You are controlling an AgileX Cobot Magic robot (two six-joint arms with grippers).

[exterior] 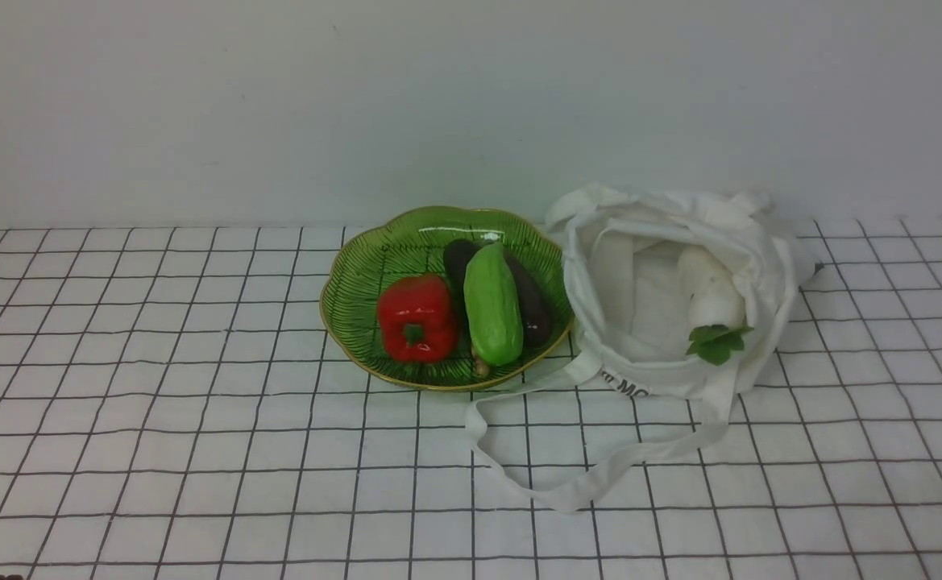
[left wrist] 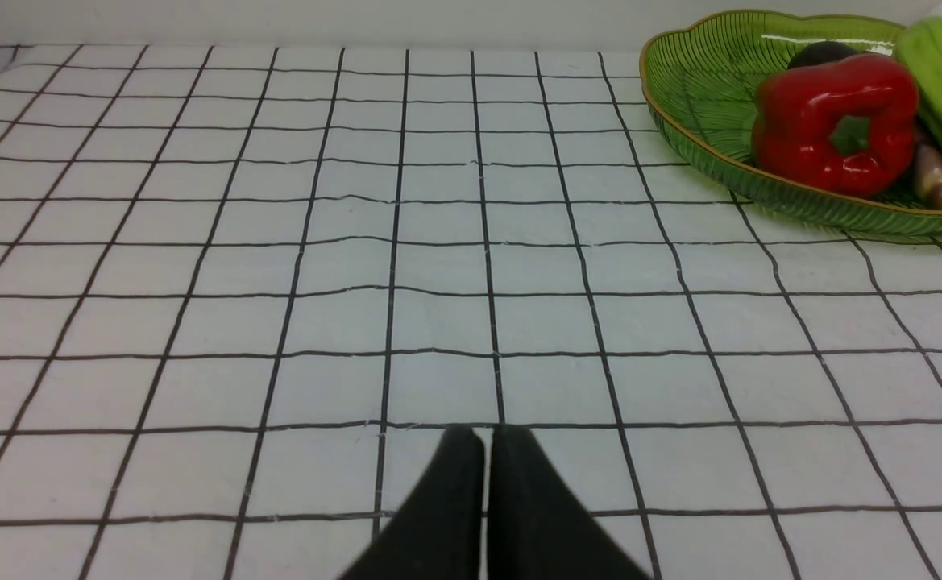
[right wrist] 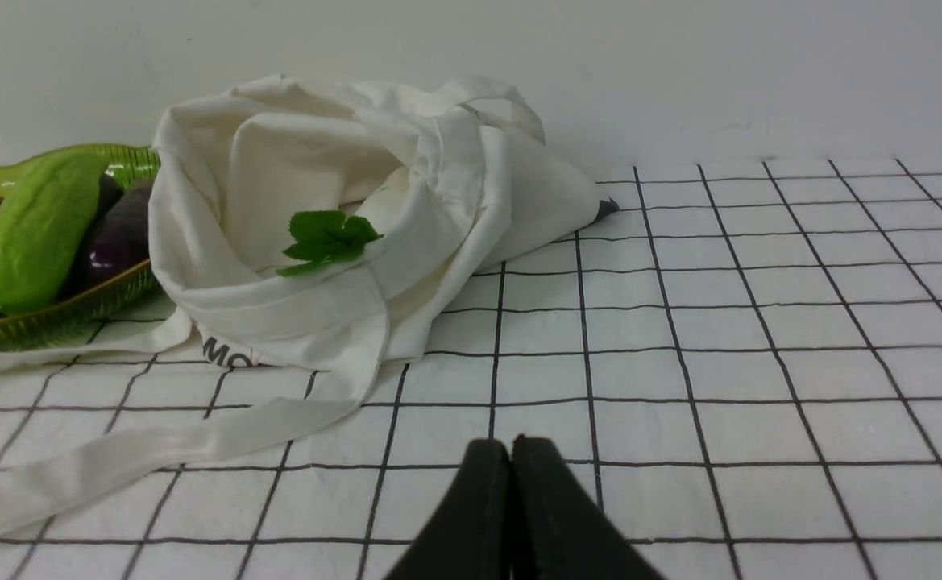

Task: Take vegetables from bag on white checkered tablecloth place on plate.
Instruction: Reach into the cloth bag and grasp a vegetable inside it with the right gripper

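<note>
Front view, left to right: checkered tablecloth. At centre is the green plate with a red pepper, cucumber and eggplant. At right is the cloth bag, mouth open, with the white radish lying inside. No arm appears here. Only the wrist views show the left pincer and right pincer, each pressed together and empty. The reach appears not yet begun; next, the right pincer likely must spread and enter the bag. The right wrist view shows only the radish's leaves, its body hidden by cloth.
</note>
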